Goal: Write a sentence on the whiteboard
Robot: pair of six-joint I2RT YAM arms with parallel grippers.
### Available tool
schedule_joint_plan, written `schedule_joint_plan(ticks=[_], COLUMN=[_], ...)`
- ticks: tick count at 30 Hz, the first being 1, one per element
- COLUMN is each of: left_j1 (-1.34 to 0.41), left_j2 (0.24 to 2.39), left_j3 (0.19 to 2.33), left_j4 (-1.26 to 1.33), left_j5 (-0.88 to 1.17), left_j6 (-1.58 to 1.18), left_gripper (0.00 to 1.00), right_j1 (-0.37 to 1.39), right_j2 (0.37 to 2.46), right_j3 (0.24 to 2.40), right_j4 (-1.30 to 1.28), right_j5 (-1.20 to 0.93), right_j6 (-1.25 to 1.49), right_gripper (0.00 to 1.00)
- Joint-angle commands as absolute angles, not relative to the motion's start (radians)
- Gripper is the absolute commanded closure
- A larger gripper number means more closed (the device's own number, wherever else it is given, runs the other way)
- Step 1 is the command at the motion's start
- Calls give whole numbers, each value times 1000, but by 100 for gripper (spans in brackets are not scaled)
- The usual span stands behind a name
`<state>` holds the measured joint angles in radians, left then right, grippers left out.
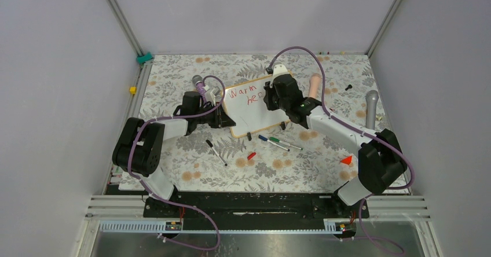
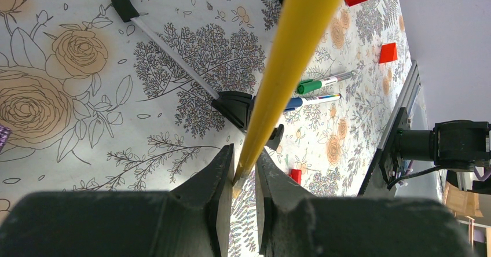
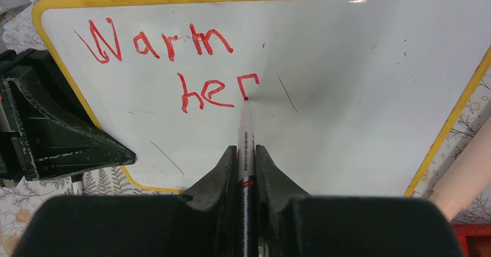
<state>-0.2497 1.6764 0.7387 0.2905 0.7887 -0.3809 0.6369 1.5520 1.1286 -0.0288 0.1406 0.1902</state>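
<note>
Jaws of the left gripper (image 2: 244, 158) are pinched on the yellow frame of the whiteboard (image 2: 295, 48), holding it by its left edge. The board lies mid-table between my two arms, long axis running left to right. The sentence (image 3: 215, 93) so far reads "Warm" on top, with what looks like "her" on a second line. The right gripper (image 3: 246, 153) is clamped on a red marker (image 3: 246, 132), shaft pointing straight away from the wrist, tip touching the foot of the last letter. Key relation: bare board lies right of the tip, so I judge the next strokes run rightward along the long axis. The right arm is the one on it.
</note>
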Motion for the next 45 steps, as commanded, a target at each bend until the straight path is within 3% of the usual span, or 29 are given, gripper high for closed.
schedule_joint_plan(ticks=[1,45], left_j1=[-256,-256], left_j2=[1678,1677], left_j3=[751,752], left_j4=[241,240], left_j5=[724,724], left_j6=[-359,-359], left_gripper=[100,100], right_j1=[623,614], right_j2=[1555,1561], right_j3=[1178,1203], right_j4=[-54,-53], right_j5=[197,171], right_j6=[175,176], right_gripper=[100,100])
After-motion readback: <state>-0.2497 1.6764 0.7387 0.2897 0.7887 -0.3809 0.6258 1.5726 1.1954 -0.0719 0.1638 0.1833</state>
